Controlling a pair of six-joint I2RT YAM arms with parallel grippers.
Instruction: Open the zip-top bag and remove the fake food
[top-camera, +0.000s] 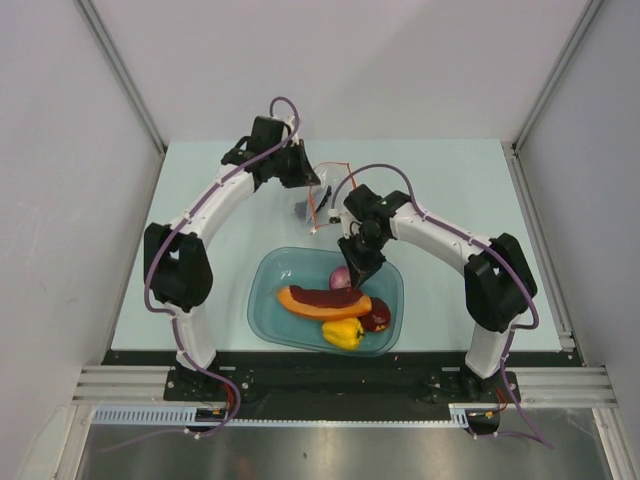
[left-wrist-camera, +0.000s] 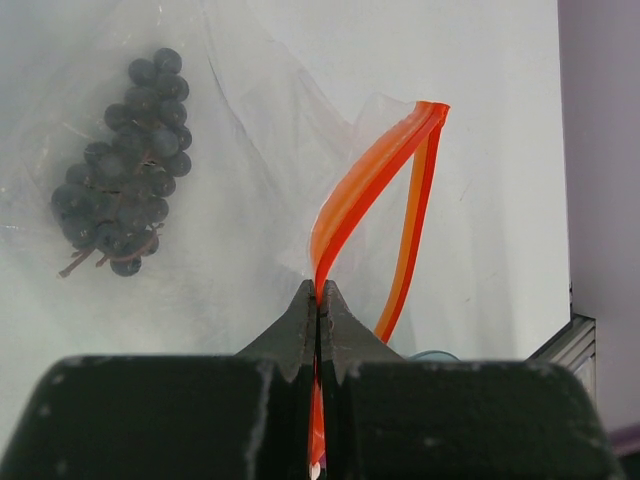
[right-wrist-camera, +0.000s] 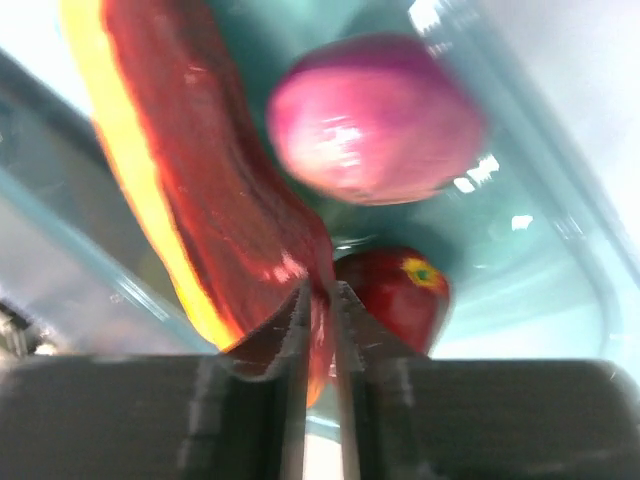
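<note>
My left gripper (left-wrist-camera: 318, 295) is shut on the orange-red zip strip (left-wrist-camera: 365, 190) of the clear zip-top bag (top-camera: 312, 203), whose mouth gapes open. A dark berry cluster (left-wrist-camera: 125, 165) lies inside the bag. My right gripper (top-camera: 360, 278) is low over the teal tub (top-camera: 262, 300). Its jaws stand a narrow gap apart, with the end of the orange-and-maroon slice (right-wrist-camera: 200, 170) in that gap. The blur hides whether they still pinch it. A pink-purple onion (right-wrist-camera: 375, 120), a dark red apple (right-wrist-camera: 395, 290) and a yellow bell pepper (top-camera: 343, 333) lie in the tub.
The tub sits at the table's near middle, between the two arm bases. The bag is just behind it, toward the centre. White walls enclose the table on the left, right and back.
</note>
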